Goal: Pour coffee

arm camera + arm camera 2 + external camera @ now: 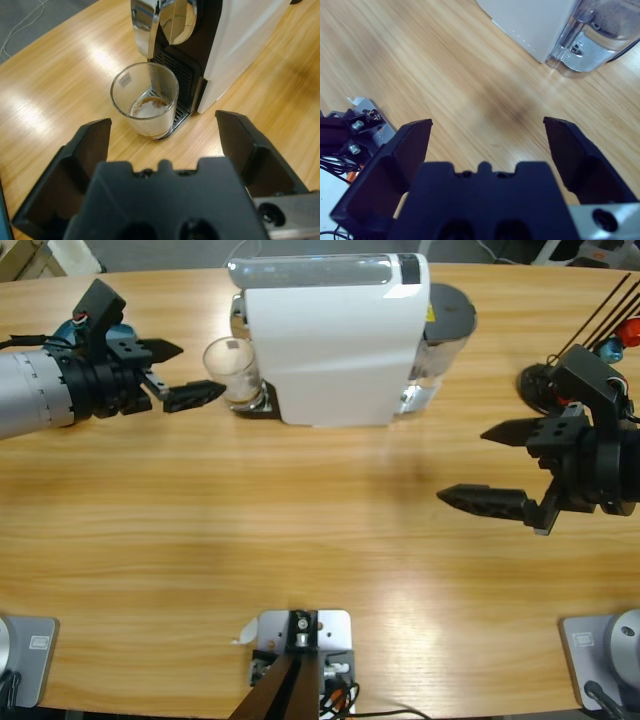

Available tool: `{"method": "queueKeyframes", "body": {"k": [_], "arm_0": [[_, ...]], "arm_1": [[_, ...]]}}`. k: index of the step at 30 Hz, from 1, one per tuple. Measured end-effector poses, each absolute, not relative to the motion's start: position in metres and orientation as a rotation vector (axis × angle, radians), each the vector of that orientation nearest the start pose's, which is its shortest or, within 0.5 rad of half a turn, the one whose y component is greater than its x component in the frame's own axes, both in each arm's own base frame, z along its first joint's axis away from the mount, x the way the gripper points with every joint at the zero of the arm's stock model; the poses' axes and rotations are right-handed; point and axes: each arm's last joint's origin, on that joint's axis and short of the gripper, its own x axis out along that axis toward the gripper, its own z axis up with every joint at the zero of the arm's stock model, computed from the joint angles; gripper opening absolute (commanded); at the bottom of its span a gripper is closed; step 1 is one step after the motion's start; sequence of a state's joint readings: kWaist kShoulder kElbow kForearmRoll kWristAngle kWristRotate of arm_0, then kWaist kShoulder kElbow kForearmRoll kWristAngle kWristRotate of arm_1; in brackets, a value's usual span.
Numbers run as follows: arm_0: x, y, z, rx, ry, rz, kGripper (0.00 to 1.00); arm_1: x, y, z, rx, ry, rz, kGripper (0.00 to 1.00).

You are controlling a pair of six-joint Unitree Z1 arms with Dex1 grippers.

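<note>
Dark brown coffee [148, 106] thinly covers the small clear glass [145, 104] under the white machine's [335, 340] spout; left pincer [162, 135] spread, lifting and pouring likely remain.

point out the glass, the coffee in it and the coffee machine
glass [121, 92], left wrist view, its left wall
coffee [148, 103], left wrist view, brown surface at the bottom
coffee machine [330, 350], high view, white top

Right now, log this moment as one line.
left gripper: jaws open, apart from glass | glass: under coffee machine spout, thin coffee layer | right gripper: jaws open over bare table
</note>
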State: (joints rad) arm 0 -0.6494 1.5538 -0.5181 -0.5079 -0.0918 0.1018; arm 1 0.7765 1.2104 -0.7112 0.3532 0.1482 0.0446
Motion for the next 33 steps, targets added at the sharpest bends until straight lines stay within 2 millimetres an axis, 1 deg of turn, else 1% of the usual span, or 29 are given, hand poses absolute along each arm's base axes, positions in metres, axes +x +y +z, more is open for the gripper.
{"method": "queueKeyframes", "body": {"k": [6,11,16,20,26,33], "arm_0": [[0.216,-0.154,0.228,0.223,0.483,-0.717,0.908],[0.225,-0.157,0.222,0.198,0.463,-0.743,0.908],[0.232,-0.163,0.217,0.168,0.444,-0.788,0.908],[0.238,-0.167,0.211,0.16,0.425,-0.792,0.909],[0.246,-0.166,0.201,0.143,0.429,-0.811,0.913],[0.251,-0.166,0.189,0.142,0.47,-0.808,0.913]], "arm_1": [[0.12,0.128,0.286,-0.237,0.866,0.845,1.0],[0.122,0.13,0.283,-0.241,0.88,0.843,1.0],[0.123,0.131,0.281,-0.243,0.891,0.84,1.0],[0.123,0.131,0.281,-0.241,0.893,0.839,1.0],[0.123,0.131,0.281,-0.238,0.896,0.837,1.0],[0.124,0.132,0.281,-0.236,0.899,0.835,1.0]]}}
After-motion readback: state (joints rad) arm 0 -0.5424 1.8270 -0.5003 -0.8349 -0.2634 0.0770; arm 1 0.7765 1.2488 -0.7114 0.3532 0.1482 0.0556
